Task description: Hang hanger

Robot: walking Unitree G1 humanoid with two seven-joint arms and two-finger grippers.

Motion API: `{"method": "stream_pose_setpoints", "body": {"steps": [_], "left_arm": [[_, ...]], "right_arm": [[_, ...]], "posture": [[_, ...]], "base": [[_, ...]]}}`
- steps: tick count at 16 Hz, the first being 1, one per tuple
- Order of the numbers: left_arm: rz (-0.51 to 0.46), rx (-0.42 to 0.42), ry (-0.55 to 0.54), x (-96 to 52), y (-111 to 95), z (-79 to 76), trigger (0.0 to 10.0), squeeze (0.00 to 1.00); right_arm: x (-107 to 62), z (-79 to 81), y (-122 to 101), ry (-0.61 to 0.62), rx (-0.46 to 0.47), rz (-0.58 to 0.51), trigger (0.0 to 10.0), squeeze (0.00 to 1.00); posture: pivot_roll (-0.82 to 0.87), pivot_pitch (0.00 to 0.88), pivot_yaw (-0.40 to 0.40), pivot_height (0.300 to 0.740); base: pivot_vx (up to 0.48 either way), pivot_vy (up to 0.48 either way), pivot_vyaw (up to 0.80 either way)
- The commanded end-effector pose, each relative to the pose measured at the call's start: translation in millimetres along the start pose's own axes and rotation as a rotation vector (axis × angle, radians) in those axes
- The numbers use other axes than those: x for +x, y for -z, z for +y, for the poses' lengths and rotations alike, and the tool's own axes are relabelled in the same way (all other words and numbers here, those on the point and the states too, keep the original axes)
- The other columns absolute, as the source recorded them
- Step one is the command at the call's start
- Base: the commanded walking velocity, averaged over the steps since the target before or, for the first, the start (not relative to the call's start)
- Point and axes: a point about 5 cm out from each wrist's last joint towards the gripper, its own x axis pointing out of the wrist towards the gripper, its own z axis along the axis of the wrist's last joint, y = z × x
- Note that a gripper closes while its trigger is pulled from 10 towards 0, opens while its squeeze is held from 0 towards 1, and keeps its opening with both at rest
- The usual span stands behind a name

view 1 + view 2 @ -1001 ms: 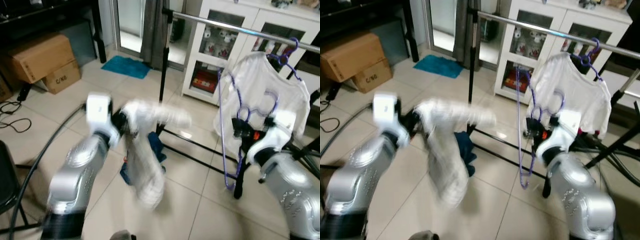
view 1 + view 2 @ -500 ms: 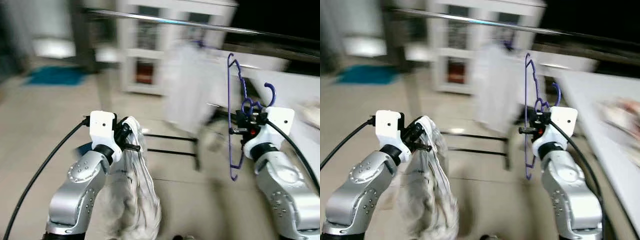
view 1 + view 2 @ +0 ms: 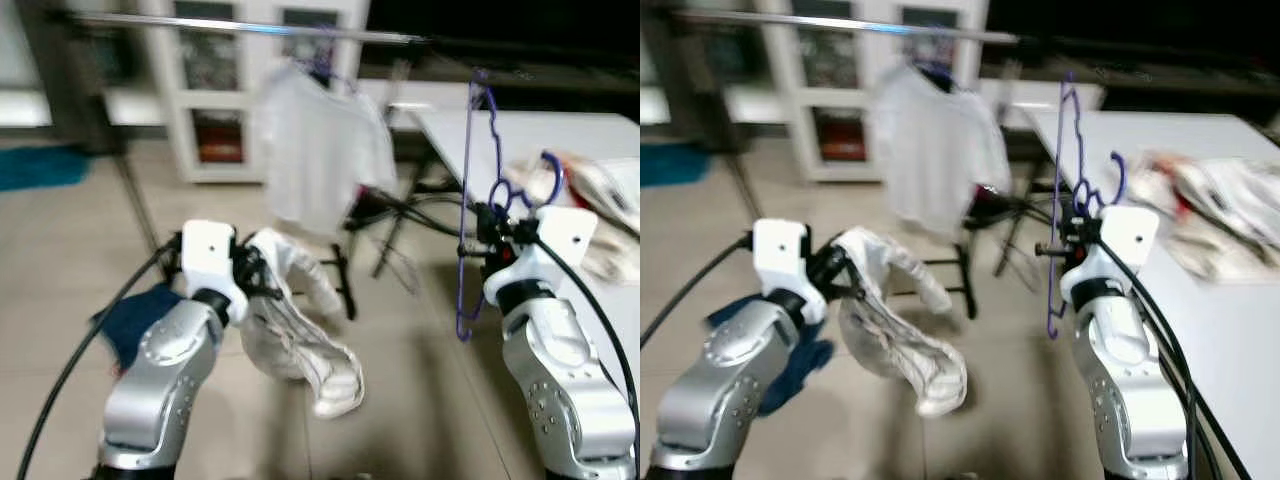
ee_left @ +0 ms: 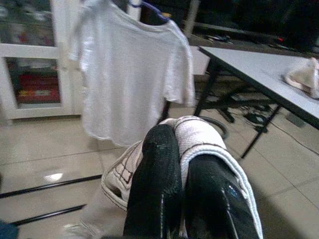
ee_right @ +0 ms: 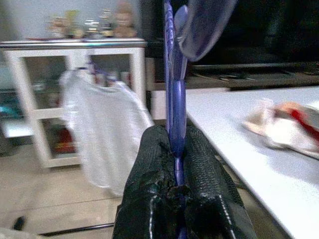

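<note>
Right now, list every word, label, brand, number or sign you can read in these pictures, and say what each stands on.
None: no text can be read in these frames.
The items behind the glass doors of the white cabinet are too blurred to show any lettering.
The crumpled white cloths with red patches on the white table show no print that can be made out.
The white hanging T-shirt is plain.
The thin purple plastic hanger bears no mark.

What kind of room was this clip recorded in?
Most likely a living or laundry area in a home: a clothes rail with a white T-shirt hanging from it, a white glass-door cabinet behind, a tiled floor, and a white table with laundry on it.
</note>
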Motion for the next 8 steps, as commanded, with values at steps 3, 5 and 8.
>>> {"method": "stream_pose_setpoints", "body": {"steps": [3, 5, 8], "left_arm": [[-0.052, 0.007, 0.025, 1.6, -10.6, -7.0, 10.0, 0.00], [-0.052, 0.007, 0.025, 1.6, -10.6, -7.0, 10.0, 0.00], [-0.052, 0.007, 0.025, 1.6, -10.6, -7.0, 10.0, 0.00]], "right_arm": [[0.6, -3.3, -3.4, 0.015, -0.012, -0.017, 10.0, 0.00], [0.6, -3.3, -3.4, 0.015, -0.012, -0.017, 10.0, 0.00], [0.6, -3.3, -3.4, 0.015, -0.012, -0.017, 10.0, 0.00]], "posture": [[0.07, 0.000, -0.067, 0.740], [0.07, 0.000, -0.067, 0.740], [0.07, 0.000, -0.067, 0.740]], "base": [[0.000, 0.000, -0.80], [0.000, 0.000, -0.80], [0.000, 0.000, -0.80]]}}
